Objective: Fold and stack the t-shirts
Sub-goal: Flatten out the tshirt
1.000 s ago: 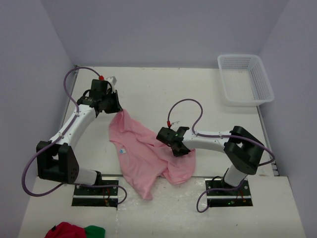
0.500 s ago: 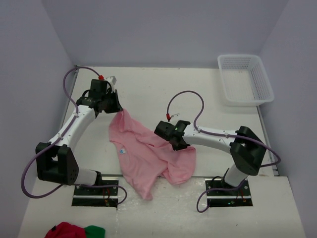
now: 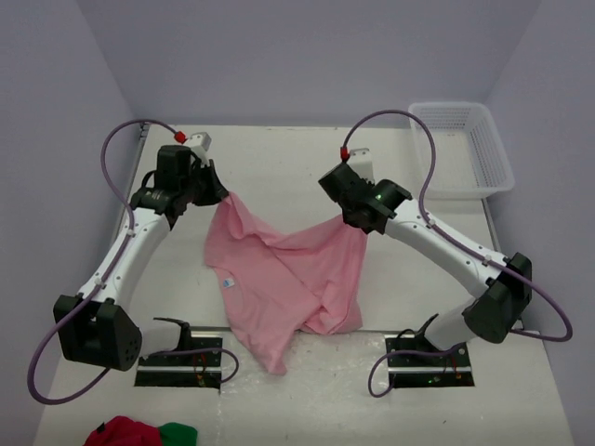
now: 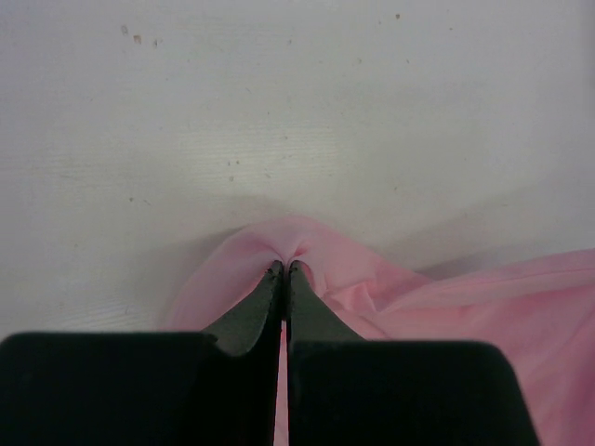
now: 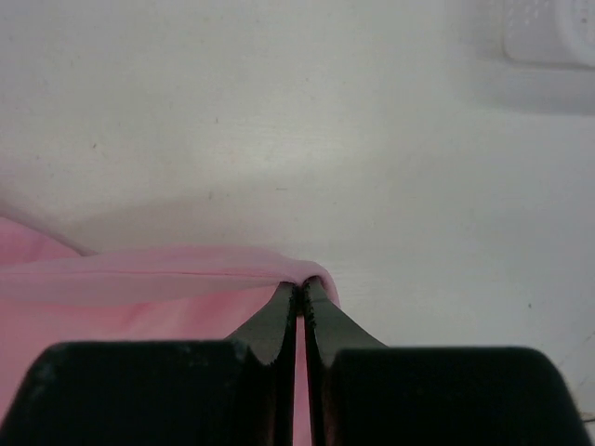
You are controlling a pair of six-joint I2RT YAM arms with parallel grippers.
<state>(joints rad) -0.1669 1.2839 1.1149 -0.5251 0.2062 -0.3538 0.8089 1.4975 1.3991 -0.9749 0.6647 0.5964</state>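
Shirt [image 3: 279, 279]: pink, crumpled, far edge lifted.
Left gripper [image 3: 217, 194]: pinching one far corner.
Right gripper [image 3: 353, 219]: pinching the other, apparently to stretch it flat.

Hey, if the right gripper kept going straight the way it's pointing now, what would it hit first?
Past the t-shirt fold that the right gripper pinches, probably the bare table top. The basket sits off to the right of that line. Depth is hard to judge here.

Robotics lab cell: bare pale walls [image 3: 307, 56] around a white table [image 3: 279, 158] with left arm [image 3: 139, 237] and right arm [image 3: 437, 246].
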